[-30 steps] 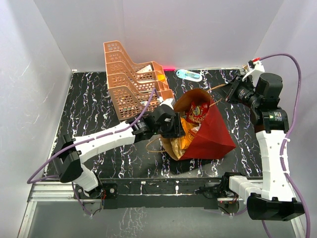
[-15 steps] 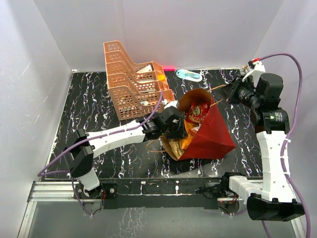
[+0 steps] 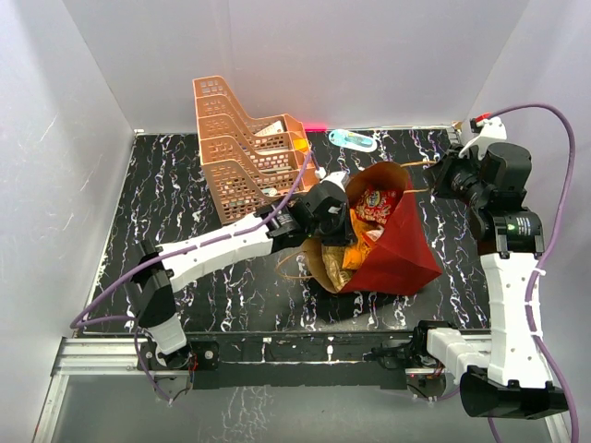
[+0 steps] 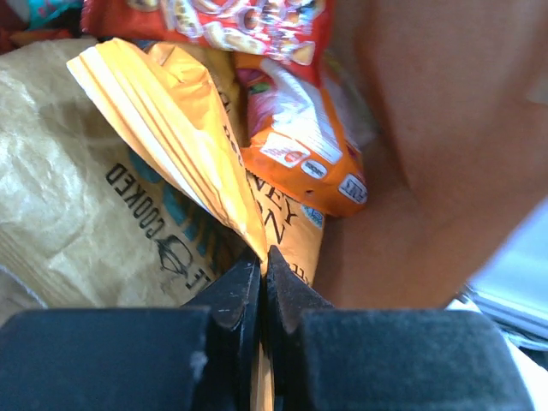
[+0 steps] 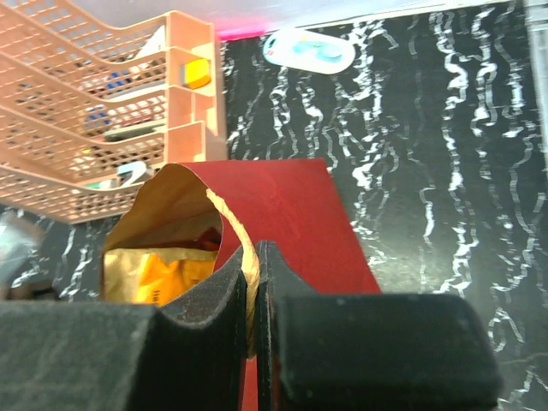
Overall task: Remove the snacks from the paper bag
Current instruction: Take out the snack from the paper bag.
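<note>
The paper bag (image 3: 399,251), red outside and kraft inside, lies on its side with its mouth facing left. My left gripper (image 3: 334,220) is at the mouth. In the left wrist view it (image 4: 263,257) is shut on the folded edge of the big orange chip bag (image 4: 171,111). A tan-gold chip bag (image 4: 68,197), a small orange packet (image 4: 300,145) and a red packet (image 4: 231,21) lie around it inside the bag. My right gripper (image 5: 257,253) is shut on the bag's twine handle (image 5: 233,227) and holds it up at the right (image 3: 445,172).
The peach tiered rack (image 3: 245,152) stands just left of the bag's mouth, close to my left arm. A small blue-green bottle (image 3: 353,139) lies at the back edge. A second twine handle (image 3: 288,265) trails on the black marbled table (image 3: 157,198).
My left gripper has pushed right and up a little. The bag's mouth has risen and shifted right. My right gripper has moved slightly right with the handle.
</note>
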`<state>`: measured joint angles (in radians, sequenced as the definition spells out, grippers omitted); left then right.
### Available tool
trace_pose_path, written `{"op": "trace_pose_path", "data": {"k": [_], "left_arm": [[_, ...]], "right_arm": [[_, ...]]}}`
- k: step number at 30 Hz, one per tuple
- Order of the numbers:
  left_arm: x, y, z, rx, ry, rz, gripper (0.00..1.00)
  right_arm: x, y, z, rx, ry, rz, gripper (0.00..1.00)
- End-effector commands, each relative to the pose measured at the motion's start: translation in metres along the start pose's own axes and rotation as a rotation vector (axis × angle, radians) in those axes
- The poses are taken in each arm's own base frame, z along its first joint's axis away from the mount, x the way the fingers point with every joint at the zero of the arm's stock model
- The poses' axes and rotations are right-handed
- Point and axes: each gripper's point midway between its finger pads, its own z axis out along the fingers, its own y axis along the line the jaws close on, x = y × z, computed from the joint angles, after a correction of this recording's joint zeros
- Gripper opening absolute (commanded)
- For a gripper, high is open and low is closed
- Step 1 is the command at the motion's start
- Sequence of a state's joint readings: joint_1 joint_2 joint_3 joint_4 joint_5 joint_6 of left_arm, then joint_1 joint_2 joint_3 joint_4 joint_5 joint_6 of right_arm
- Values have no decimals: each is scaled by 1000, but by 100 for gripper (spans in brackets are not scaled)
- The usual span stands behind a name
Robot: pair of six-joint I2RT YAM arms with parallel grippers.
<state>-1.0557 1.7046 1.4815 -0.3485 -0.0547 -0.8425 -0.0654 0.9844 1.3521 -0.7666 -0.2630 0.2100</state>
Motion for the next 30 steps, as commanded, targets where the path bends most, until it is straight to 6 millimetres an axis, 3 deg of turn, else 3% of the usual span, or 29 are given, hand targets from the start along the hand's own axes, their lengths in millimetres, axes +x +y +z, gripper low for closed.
{"op": "trace_pose_path", "data": {"k": [1,8,14,18,23,25,30], "left_arm": [[-51,-62,-79,225,-113,55,0],[-93,-93,-149,347,-223,179,0],[-122,-80,-213,264,-340,292,0],[-136,-57,-255,156,-432,323,0],[-135,-11,-285,-41,-459,334,0],[-129,10,-288,-120,-449,330,0],[-105,47,-271,-240,-384,310,0]], "right_arm": [[-30,-21,-22,144,-133,-105,7],[-37,-35,-38,243,-177,-168,7],[-31,-38,-42,261,-173,-155,7],[-32,-35,-45,252,-183,-154,7],[-37,-31,-47,235,-190,-149,7],[-38,-29,-48,229,-193,-144,7],[-39,-24,-49,206,-198,-128,7]]}}
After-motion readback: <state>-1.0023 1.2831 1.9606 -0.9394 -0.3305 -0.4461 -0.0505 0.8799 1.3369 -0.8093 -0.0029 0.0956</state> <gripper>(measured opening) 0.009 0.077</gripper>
